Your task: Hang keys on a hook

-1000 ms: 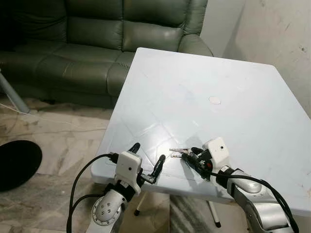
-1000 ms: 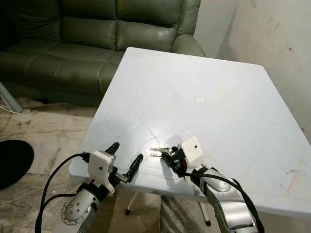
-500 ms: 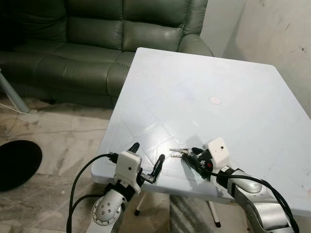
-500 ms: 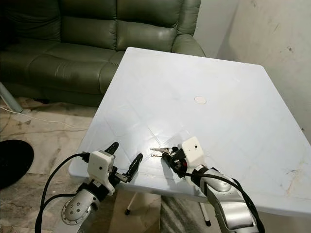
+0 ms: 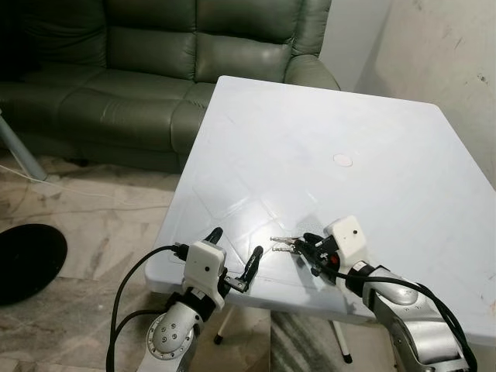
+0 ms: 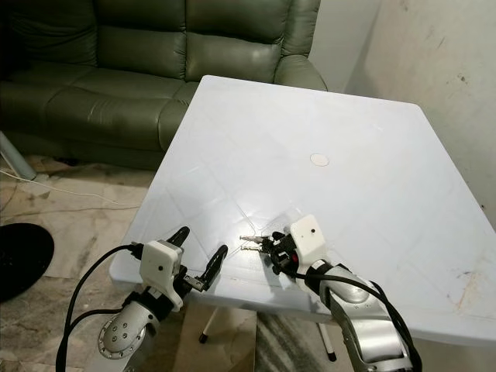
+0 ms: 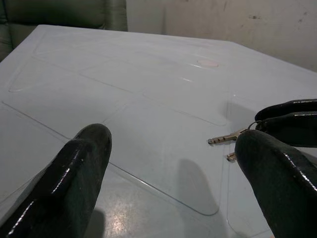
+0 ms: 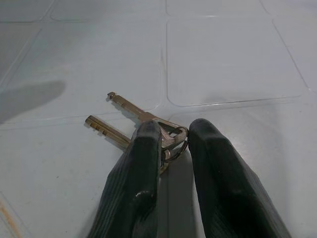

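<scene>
Two metal keys (image 5: pixel 282 242) on a ring lie flat on the white table (image 5: pixel 325 124), close to its near edge. My right gripper (image 5: pixel 304 246) rests low on the tabletop just to the right of them. In the right wrist view its two black fingers (image 8: pixel 146 148) pinch the key ring (image 8: pixel 174 139), and the key blades (image 8: pixel 130 106) stick out beyond the tips. My left gripper (image 5: pixel 234 249) hovers at the table's near edge, to the left of the keys, open and holding nothing. The left wrist view shows the keys (image 7: pixel 229 140) ahead between its spread fingers (image 7: pixel 84 163).
A small round white disc (image 5: pixel 342 160) sits mid-table. A green leather sofa (image 5: pixel 155 54) stands behind the table on the left. A black round object (image 5: pixel 27 260) lies on the tiled floor at left. A bare wall (image 5: pixel 449 46) runs along the right.
My right gripper has closed, and its fingers now sit tight on the ring. The keys and my left arm have stayed in place.
</scene>
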